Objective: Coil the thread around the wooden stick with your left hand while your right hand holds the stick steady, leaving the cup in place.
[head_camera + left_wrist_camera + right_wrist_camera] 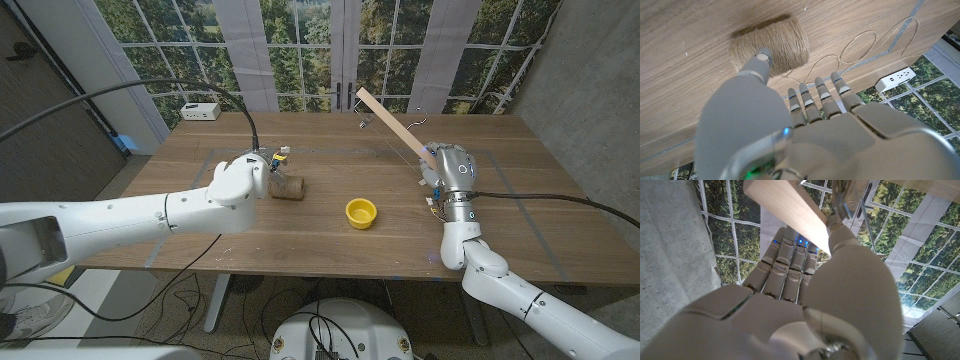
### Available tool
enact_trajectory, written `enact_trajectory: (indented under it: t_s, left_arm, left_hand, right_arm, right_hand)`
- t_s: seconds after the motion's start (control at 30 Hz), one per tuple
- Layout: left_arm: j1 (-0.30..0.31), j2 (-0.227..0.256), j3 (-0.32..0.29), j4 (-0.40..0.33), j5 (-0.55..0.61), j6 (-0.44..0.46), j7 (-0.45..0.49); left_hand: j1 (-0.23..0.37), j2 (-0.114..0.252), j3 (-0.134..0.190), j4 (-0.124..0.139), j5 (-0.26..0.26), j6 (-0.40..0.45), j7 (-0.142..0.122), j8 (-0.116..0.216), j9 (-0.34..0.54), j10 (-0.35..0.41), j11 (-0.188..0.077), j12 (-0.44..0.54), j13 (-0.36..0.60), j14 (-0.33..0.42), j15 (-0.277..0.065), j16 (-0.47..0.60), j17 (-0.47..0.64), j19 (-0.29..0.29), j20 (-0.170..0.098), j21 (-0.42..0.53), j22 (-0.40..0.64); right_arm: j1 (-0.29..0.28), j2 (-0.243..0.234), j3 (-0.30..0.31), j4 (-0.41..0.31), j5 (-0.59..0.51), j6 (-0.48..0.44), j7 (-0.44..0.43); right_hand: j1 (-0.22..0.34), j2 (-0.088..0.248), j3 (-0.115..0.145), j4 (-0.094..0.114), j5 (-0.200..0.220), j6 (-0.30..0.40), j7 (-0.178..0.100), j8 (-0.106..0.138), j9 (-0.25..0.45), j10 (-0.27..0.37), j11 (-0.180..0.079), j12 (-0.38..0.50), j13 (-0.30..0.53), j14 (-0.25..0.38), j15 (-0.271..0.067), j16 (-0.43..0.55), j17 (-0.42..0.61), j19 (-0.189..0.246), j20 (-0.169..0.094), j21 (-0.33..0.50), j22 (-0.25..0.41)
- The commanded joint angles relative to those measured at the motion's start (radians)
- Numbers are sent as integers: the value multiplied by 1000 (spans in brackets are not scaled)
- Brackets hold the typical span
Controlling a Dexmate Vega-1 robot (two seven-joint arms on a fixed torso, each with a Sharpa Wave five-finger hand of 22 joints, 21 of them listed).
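**Left hand at the spool, stick held aloft**

To do this well, pinch the loose thread (pixel 860 45), not the spool (pixel 288 187). Left hand (pixel 240 185) hovers over it, fingers (pixel 812 100) loosely spread, holding nothing. Right hand (pixel 450 165) grips the stick (pixel 395 125), angled toward eleven o'clock. Cup (pixel 361 212) sits between.

Even indoor light; soft shadows (close hands blurred).

Lab-like room, wooden table (pixel 330 235), forest-print window backdrop (pixel 300 45), power strip (pixel 201 111), trailing cables (pixel 120 95)
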Motion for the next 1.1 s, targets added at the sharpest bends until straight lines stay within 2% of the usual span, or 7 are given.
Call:
enact_trajectory:
  t_s: [0.03, 0.2, 0.27, 0.5, 0.83, 0.93, 1.1]
  left_arm:
    - [-67, -30, 99, 22, 85, 37, -100]
    - [-67, -41, 108, 47, 89, 25, -106]
    - [-45, -42, 73, 58, 60, 2, -101]
    - [-25, -56, 59, 96, 71, -34, -108]
    - [9, -87, 39, 155, 108, -82, -132]
    - [42, -86, 5, 160, 111, -108, -111]
    - [65, -100, -15, 183, 138, -127, -121]
  left_hand:
    - [15, 0, -12, 2, 5, 11, 1, -6, 4, 12, -1, 2, 2, 14, -152, 4, 2, 12, 0, 7, 4]
    - [19, 0, -21, 6, 5, 3, 3, -12, 5, 7, 2, -2, 3, -2, -140, -5, 2, 12, 0, 7, 4]
    - [22, 0, -25, 7, 5, 0, 4, -15, 5, -2, 5, -7, 4, -10, -135, -9, 1, 12, 0, 7, 4]
    - [28, 3, -32, 10, 6, -7, 9, -20, 5, -1, 5, -9, 5, -13, -134, -12, 0, 13, 0, 7, 4]
    - [46, 19, -40, 13, 6, 8, 8, -19, 6, 19, -2, -4, 8, 15, -145, -5, -1, 25, -4, 11, 5]
    - [50, 22, -44, 14, 5, 12, 9, -19, 6, 29, -2, -2, 9, 24, -147, -3, -1, 26, -3, 12, 5]
    - [71, 42, -53, 14, 2, 57, 5, -8, 6, 71, -5, 10, 12, 74, -163, 13, 1, 39, -8, 17, 5]
  right_arm:
    - [-16, -7, 11, -11, 1, 0, -7]
    - [-16, -8, 11, -12, 0, 0, -3]
    - [-15, -7, 11, -11, 0, 1, -2]
    - [-6, -2, 5, -7, -4, -6, 12]
    - [6, 1, -2, -3, -7, -13, 26]
    - [9, 4, -4, -1, -8, -16, 30]
    - [13, 6, -6, 1, -7, -21, 35]
  right_hand:
    - [94, 100, 1, 6, 8, 124, -118, 5, 39, 78, -77, 3, 86, 76, -163, -2, 3, -5, -7, 8, 2]
    - [94, 100, 0, 6, 8, 124, -117, 5, 39, 77, -79, 4, 88, 78, -164, -4, 5, -7, -7, 11, 2]
    - [94, 100, 0, 6, 8, 123, -118, 5, 39, 78, -77, 4, 87, 78, -163, -5, 7, -8, -8, 12, 2]
    - [95, 100, 0, 6, 8, 123, -119, 6, 39, 79, -77, 3, 87, 80, -164, -9, 10, -9, -7, 16, 1]
    - [94, 100, -2, 7, 9, 118, -119, 5, 38, 79, -77, 3, 88, 82, -163, -15, 16, -12, -7, 24, 0]
    - [96, 100, -2, 6, 9, 122, -119, 7, 38, 82, -74, 3, 88, 82, -164, -17, 18, -13, -7, 27, -1]
    - [95, 100, -3, 7, 9, 122, -120, 8, 38, 80, -76, 3, 89, 85, -163, -18, 21, -14, -7, 30, -1]
